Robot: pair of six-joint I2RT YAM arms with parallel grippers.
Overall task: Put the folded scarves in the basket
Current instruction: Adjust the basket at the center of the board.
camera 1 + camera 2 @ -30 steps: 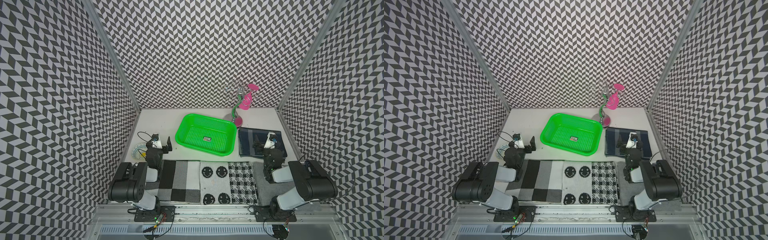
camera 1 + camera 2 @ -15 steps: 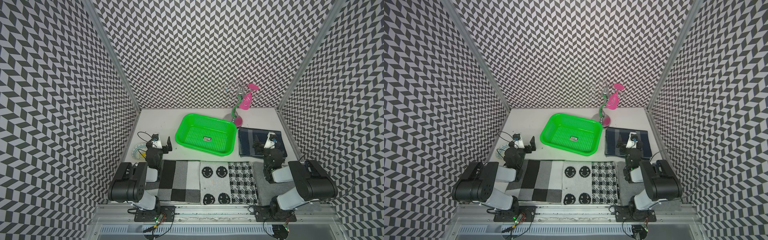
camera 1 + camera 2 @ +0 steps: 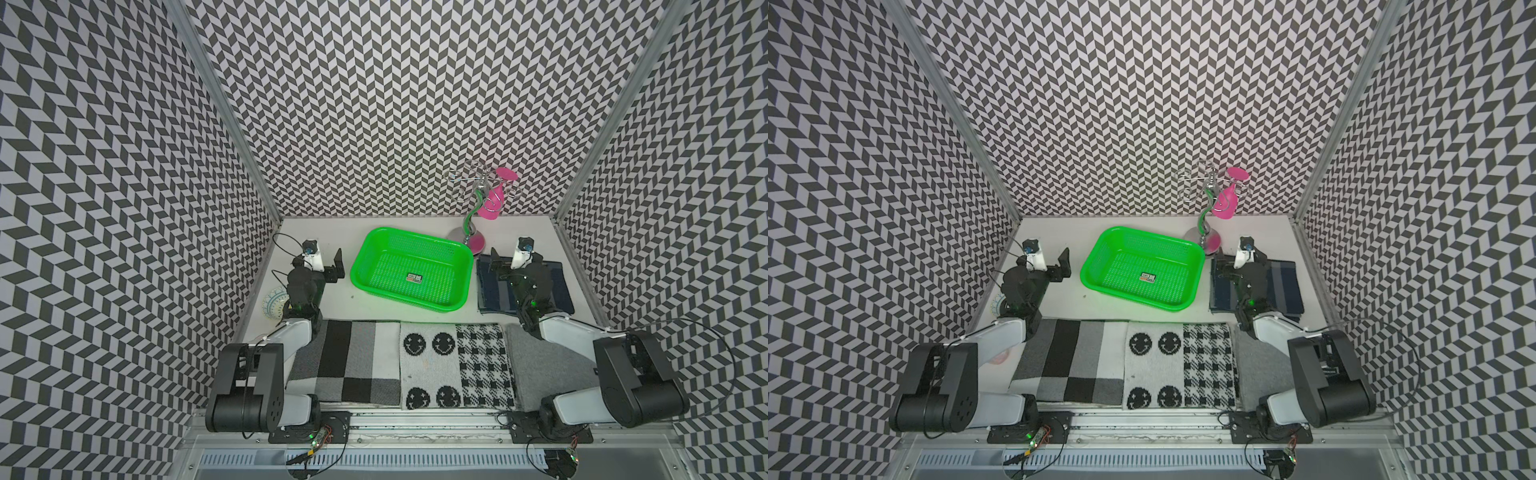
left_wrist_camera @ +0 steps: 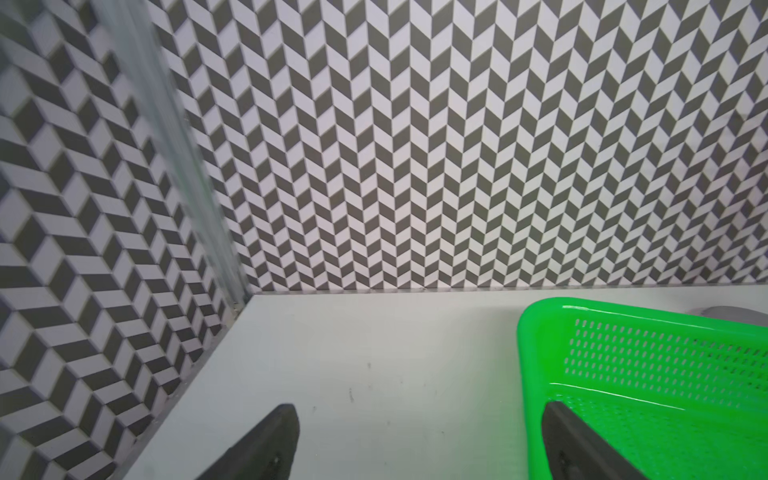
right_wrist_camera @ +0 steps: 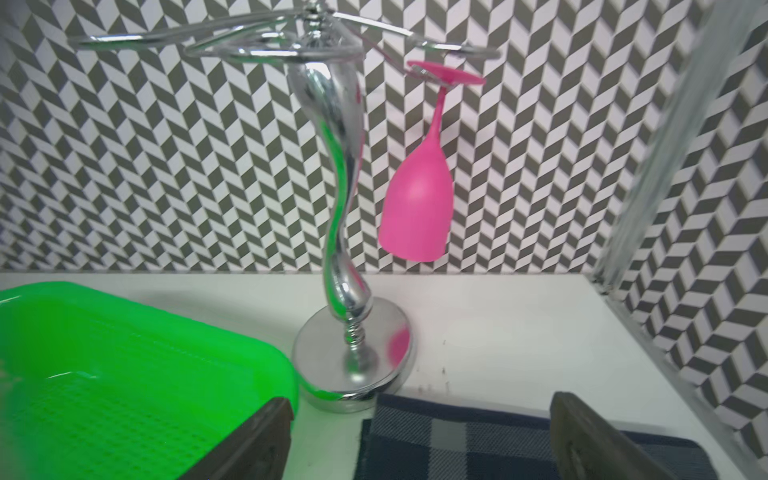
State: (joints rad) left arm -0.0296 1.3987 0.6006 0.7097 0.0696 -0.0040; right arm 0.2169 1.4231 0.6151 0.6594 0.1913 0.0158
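**Scarf lying beside the basket, both grippers gaping empty**

The folded scarf point(image 3: 496, 291), a flat woven rectangle of navy plaid with paler bars, is lying on the white table point(image 3: 332, 303) just beside the right end of the basket point(image 3: 390, 270), not in it. In the right wrist view its fine weave point(image 5: 478, 440) is showing clearly.

The basket is sitting near the table's middle. It is glossy bright green plastic with rounded corners, slotted walls and a mesh floor carrying only a small sticker point(image 3: 414, 278).

The right gripper point(image 5: 419, 403) is hovering over the scarf's far edge. Its dark, blunt fingers are standing wide apart and gripping nothing.

The left gripper point(image 4: 417, 411) is hanging just beside the basket's left end, also spread wide and empty. One finger point(image 4: 557, 432) is overlapping the basket's corner in its wrist view; whether they are touching cannot be told.

Behind the scarf, a curvy chrome rack point(image 5: 340, 208) is standing on a round mirrored base, with a matte pink goblet point(image 5: 417, 208) hanging upside down from it. A knitted patchwork mat point(image 3: 430, 365) is covering the near table edge.
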